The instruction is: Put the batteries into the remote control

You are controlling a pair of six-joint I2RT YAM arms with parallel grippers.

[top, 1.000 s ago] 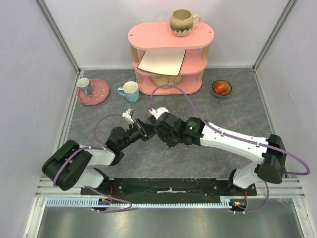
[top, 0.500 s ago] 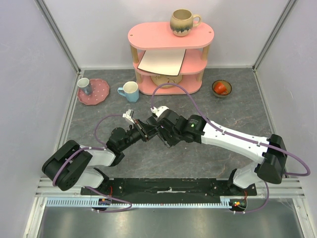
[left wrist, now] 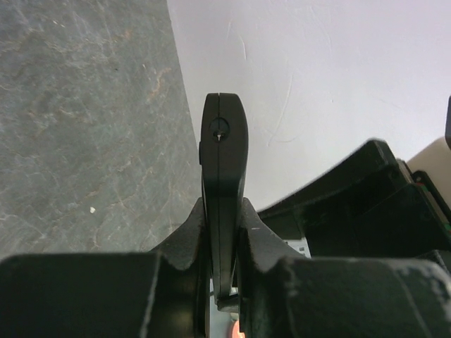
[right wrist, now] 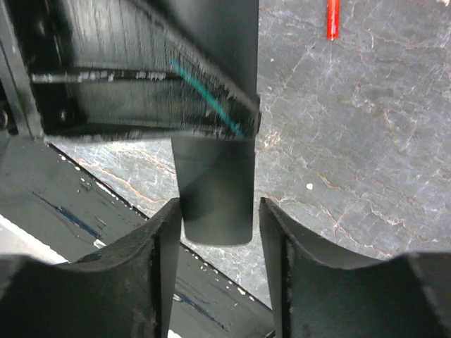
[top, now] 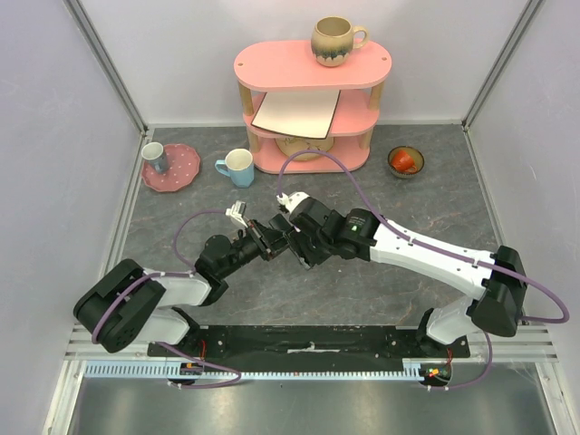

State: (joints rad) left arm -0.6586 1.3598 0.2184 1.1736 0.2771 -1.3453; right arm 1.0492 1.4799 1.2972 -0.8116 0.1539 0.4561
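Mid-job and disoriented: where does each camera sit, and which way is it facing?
Top external: above and behind the bases, looking down at the tabletop and pink shelf; left arm and right arm show, meeting mid-table.
Left wrist: on the left gripper, looking along shut fingers at the edge-on remote control.
Right wrist: on the right gripper, looking down past its fingers at the remote control.
Shared: all see the gray tabletop.

A: Mid-table is blocked. Left gripper (top: 269, 237), clamping the remote control (left wrist: 224, 162), butts against right gripper (top: 292, 243); nothing passes between.
B: Back?
A: Shelf (top: 272, 63), mug (top: 239, 169), plate (top: 184, 172) and bowl (top: 405, 161) line it. Narrow gap between mug and plate.
B: Free room?
A: Bare table (top: 435, 204) between right arm (top: 426, 254) and bowl.
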